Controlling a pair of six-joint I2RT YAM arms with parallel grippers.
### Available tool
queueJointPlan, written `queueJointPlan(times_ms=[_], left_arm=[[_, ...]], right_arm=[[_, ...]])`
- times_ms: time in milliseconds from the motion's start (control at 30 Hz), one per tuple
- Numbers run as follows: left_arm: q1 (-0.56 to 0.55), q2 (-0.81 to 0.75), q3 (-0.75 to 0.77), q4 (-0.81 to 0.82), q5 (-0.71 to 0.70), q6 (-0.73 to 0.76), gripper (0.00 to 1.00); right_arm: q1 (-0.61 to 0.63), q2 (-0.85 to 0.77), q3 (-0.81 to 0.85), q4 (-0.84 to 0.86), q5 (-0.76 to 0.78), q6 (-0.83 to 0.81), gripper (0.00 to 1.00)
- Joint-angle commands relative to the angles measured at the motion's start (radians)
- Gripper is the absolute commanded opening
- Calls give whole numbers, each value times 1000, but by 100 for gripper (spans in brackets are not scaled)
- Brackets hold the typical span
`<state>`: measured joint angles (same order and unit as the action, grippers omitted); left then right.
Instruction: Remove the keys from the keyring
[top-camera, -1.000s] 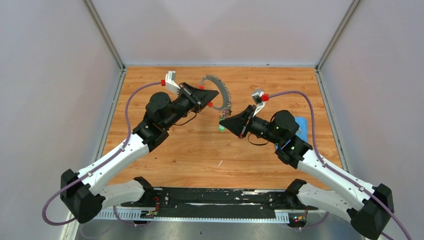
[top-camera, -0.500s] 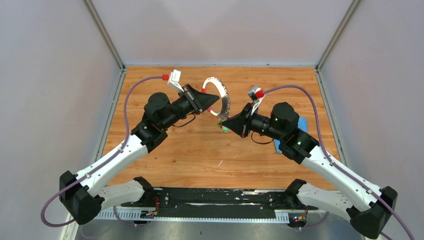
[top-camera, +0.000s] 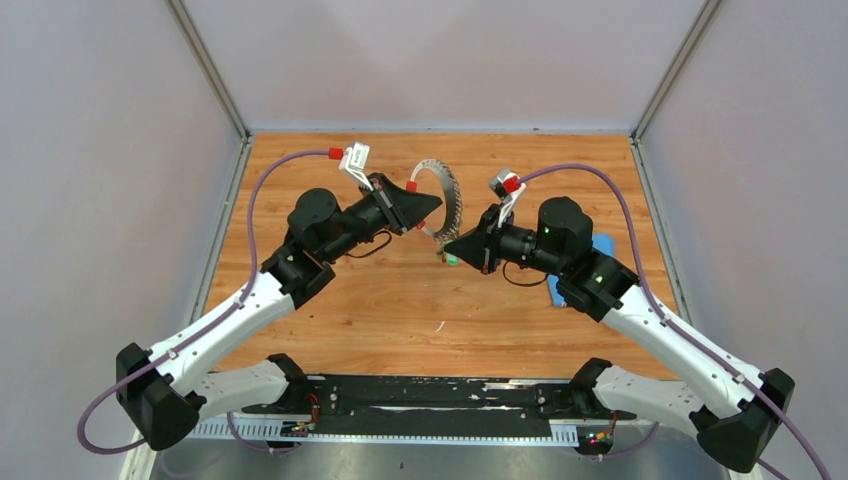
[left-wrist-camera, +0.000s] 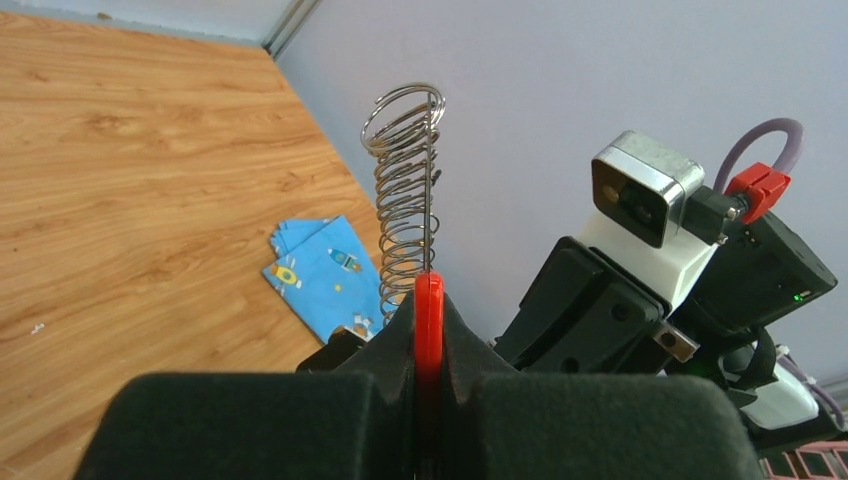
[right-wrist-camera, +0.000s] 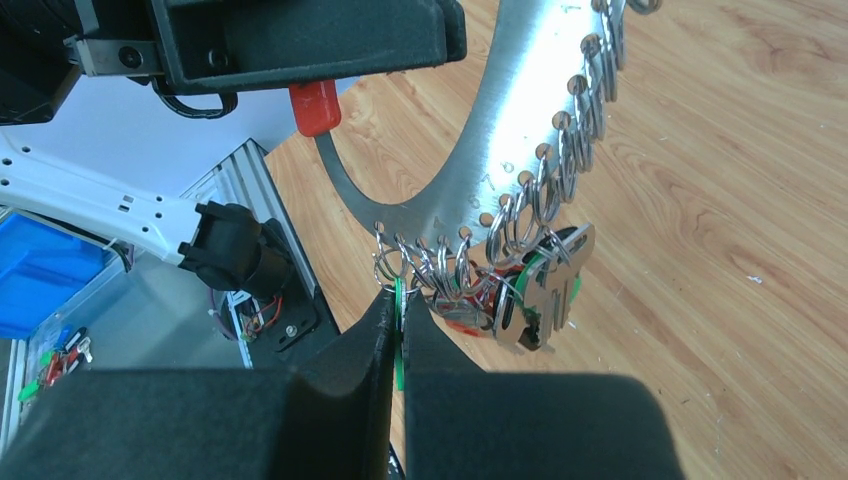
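Observation:
The keyring (top-camera: 447, 196) is a large thin silvery ring lined with small wire loops, held upright above the middle of the table. My left gripper (top-camera: 432, 203) is shut on the ring's red part (left-wrist-camera: 428, 320). In the right wrist view the ring (right-wrist-camera: 500, 150) curves overhead with several keys (right-wrist-camera: 540, 290) bunched at its lowest point, capped green and red. My right gripper (right-wrist-camera: 400, 312) is shut on a green-capped key (right-wrist-camera: 400, 345) that hangs from one small loop. It sits just below the ring in the top view (top-camera: 450, 248).
A blue patterned cloth (top-camera: 600, 252) lies on the wooden table (top-camera: 420, 310) to the right, partly under my right arm; it also shows in the left wrist view (left-wrist-camera: 325, 270). The enclosure's grey walls stand close on three sides.
Both grippers drew a little closer together, and the ring turned more edge-on to the top camera. Both grips stay the same.

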<state>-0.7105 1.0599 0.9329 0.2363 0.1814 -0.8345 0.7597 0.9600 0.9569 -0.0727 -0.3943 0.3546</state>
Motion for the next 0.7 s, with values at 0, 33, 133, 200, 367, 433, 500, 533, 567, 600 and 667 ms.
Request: queueJointPlan(times_ms=[0, 33, 133, 200, 367, 433, 500, 533, 567, 600, 667], left_arm=[[-19, -4, -4, 29, 8, 51, 0], [-21, -1, -4, 29, 10, 57, 0], [-28, 6, -2, 29, 10, 68, 0], [-32, 9, 0, 29, 11, 77, 0], [-42, 13, -5, 26, -4, 102, 0], [-43, 16, -8, 25, -9, 101, 0], [-43, 16, -8, 23, -14, 100, 0], [-43, 14, -9, 23, -20, 98, 0], [-44, 13, -9, 23, -27, 96, 0], [-44, 12, -10, 23, -30, 95, 0], [-43, 9, -9, 23, -34, 94, 0]], right_arm=[[16, -4, 37, -33, -18, -15, 1], [16, -3, 41, -40, -18, -16, 1], [16, 4, 59, -62, -22, -16, 1], [16, 6, 68, -76, -15, -15, 1], [16, 18, 96, -109, 0, 6, 1], [16, 26, 103, -122, 2, 16, 1], [15, 30, 99, -128, 12, 23, 1], [15, 30, 95, -129, 18, 26, 1], [15, 28, 92, -131, 24, 28, 1], [14, 25, 88, -132, 30, 31, 1], [15, 16, 80, -134, 43, 39, 1]])
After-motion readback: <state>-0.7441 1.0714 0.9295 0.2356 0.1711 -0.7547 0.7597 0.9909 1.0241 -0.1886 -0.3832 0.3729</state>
